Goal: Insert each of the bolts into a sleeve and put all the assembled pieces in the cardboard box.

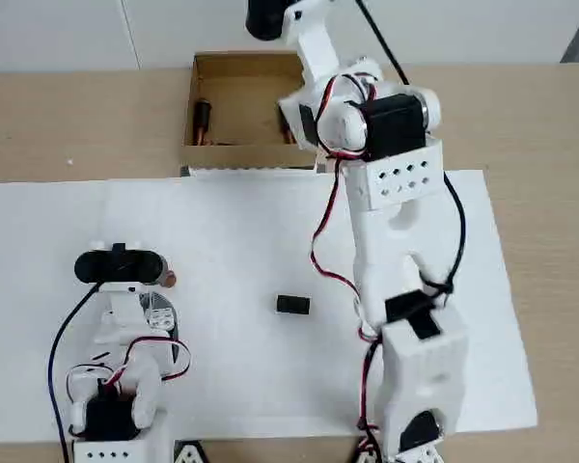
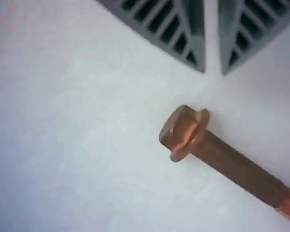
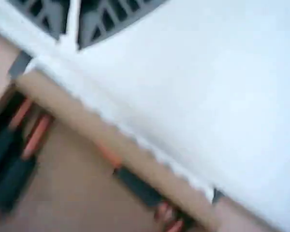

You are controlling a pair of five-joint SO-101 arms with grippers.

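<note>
A copper bolt point(image 2: 222, 154) lies on the white paper point(image 1: 232, 231), hex head toward my left gripper point(image 2: 212, 67). That gripper hangs just above and beside the bolt without touching it, its grey fingers point(image 2: 191, 46) shut to a thin slit with nothing between them. A black sleeve point(image 1: 292, 305) lies alone mid-paper. My right gripper point(image 3: 72, 41) hovers over the paper by the near wall of the cardboard box point(image 3: 111, 145), fingers together and empty. Inside the box lie assembled pieces point(image 3: 14, 164), black sleeves with orange bolts, and another point(image 3: 135, 186) against the wall.
The right arm point(image 1: 396, 174) stretches from the near table edge up to the cardboard box point(image 1: 234, 66) and covers its right corner. The left arm point(image 1: 116, 386) sits at the front left. Bare wooden table point(image 1: 68, 116) surrounds the paper.
</note>
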